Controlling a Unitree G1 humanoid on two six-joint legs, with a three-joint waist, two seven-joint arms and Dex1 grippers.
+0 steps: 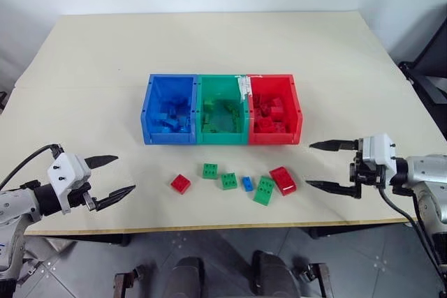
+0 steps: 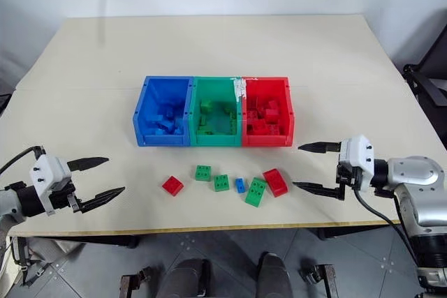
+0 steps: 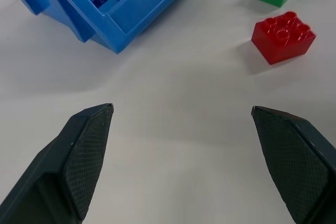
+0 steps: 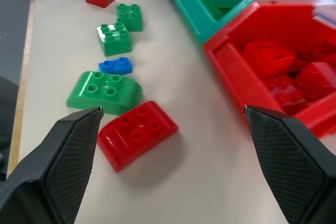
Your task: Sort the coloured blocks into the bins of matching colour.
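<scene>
Three bins stand side by side mid-table: blue bin (image 1: 169, 109), green bin (image 1: 223, 109), red bin (image 1: 274, 108), each with bricks of its own colour inside. In front of them lie loose blocks: a small red block (image 1: 180, 183), two small green blocks (image 1: 209, 170) (image 1: 229, 181), a tiny blue block (image 1: 248, 183), an oblong green block (image 1: 265, 190) and an oblong red block (image 1: 283, 180). My left gripper (image 1: 110, 179) hovers open at the table's front left. My right gripper (image 1: 323, 166) is open at the right, pointing at the oblong red block (image 4: 137, 133).
The beige table (image 1: 223, 40) stretches behind the bins. Its front edge (image 1: 209, 228) runs just below the loose blocks. A dark frame (image 1: 427, 68) stands past the table's right edge.
</scene>
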